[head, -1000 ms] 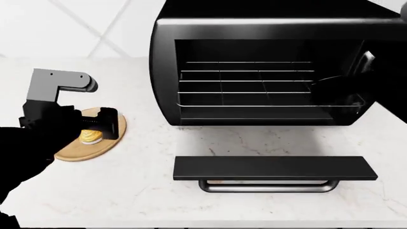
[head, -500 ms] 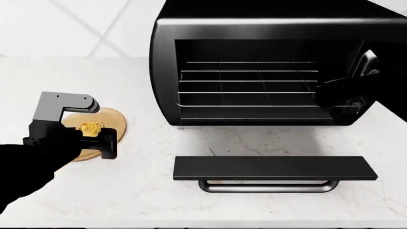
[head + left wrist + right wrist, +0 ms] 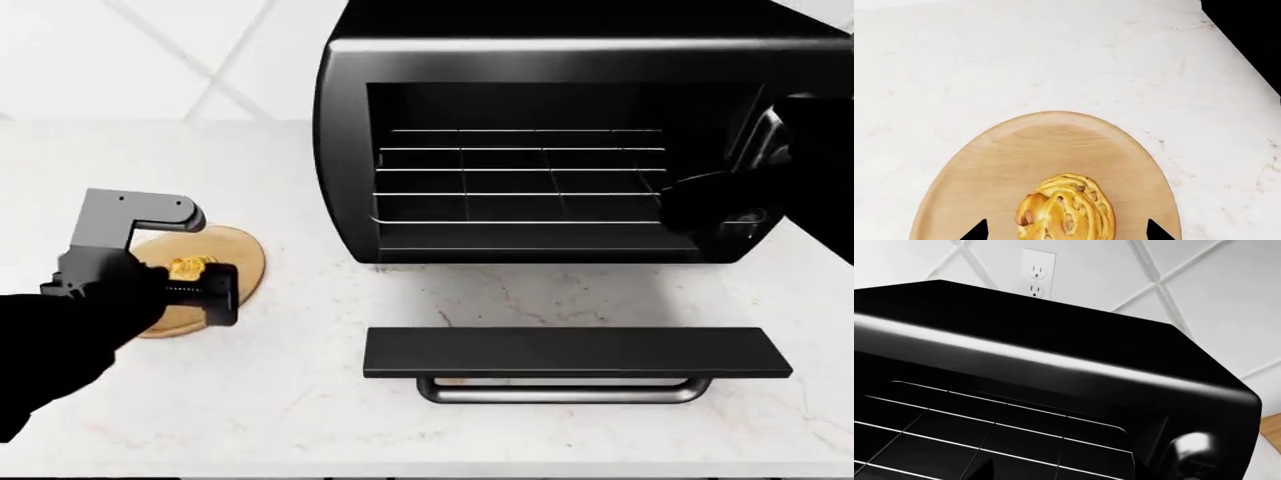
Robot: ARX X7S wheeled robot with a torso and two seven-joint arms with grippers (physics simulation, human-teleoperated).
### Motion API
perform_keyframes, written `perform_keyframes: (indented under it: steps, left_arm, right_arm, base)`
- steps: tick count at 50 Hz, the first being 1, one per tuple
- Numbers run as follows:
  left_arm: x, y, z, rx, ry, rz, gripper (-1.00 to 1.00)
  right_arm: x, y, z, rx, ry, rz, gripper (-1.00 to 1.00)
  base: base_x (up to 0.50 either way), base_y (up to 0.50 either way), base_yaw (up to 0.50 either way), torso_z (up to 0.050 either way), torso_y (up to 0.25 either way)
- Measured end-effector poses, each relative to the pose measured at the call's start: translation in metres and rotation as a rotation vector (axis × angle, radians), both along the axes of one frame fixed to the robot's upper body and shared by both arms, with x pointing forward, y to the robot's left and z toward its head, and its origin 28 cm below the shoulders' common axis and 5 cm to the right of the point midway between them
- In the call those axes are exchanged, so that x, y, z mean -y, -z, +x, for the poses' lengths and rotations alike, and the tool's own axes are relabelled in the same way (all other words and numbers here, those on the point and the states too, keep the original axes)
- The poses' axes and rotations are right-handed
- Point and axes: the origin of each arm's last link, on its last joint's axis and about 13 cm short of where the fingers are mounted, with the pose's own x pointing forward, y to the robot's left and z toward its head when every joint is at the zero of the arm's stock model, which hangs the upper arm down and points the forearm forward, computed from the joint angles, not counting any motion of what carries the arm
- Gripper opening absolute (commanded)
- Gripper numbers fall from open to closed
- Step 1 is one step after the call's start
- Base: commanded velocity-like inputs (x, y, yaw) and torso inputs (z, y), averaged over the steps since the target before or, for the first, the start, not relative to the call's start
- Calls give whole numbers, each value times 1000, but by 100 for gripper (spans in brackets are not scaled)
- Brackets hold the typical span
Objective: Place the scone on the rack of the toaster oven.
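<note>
The golden swirled scone point(image 3: 1066, 207) point(image 3: 187, 267) lies on a round wooden plate point(image 3: 1054, 145) point(image 3: 238, 252) at the left of the white counter. My left gripper point(image 3: 1067, 234) point(image 3: 203, 290) is open, with a black fingertip on each side of the scone and a gap on both sides. The black toaster oven point(image 3: 534, 60) point(image 3: 1054, 340) stands at the back with its door point(image 3: 574, 352) dropped flat. Its silver wire rack point(image 3: 521, 180) point(image 3: 987, 435) is bare. My right gripper point(image 3: 694, 200) point(image 3: 1064, 472) hovers at the oven's right opening, dark against the interior, its tips apart.
The door's tubular handle point(image 3: 561, 392) juts toward the counter's front edge. Bare marble counter point(image 3: 307, 380) lies between plate and door. A wall outlet point(image 3: 1035, 275) sits behind the oven on the white tiled wall.
My left gripper has drawn back toward the counter's front, so the scone now shows just beyond its fingers. The right arm has shifted slightly at the oven's right side.
</note>
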Motion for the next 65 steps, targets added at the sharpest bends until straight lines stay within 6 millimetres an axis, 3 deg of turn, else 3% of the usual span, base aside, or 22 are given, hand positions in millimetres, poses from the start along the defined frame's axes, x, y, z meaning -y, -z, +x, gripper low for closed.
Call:
perform_keyframes:
  steps: [20,21,34,44,54,65]
  left_arm:
    - [-1,14,6,-29,7,22,100]
    - [-1,14,7,-28,7,24,-100]
    - [0,13,6,-16,-2,36,-100]
    - [1,-3,1,33,2,38,-100]
    - [7,-35,-17,87,62,41,-100]
    - [24,-90,-52,200,243,-9,-100]
  right_arm:
    - [0,-1,-1,-3,5,-4,100]
    - [0,-2,-2,-2,5,-4,100]
    - [2,-2,-7,-1,13,-4,100]
    - [3,-3,-7,-1,16,-5,100]
    - [2,-2,-7,-4,15,-3,100]
    - [2,-2,-6,-12,14,-2,100]
  base:
    - [0,0,0,0,0]
    - [0,0,0,0,0]
    - [0,0,0,0,0]
    - [0,0,0,0,0]
    - [0,0,0,0,0]
    - [0,0,0,0,0]
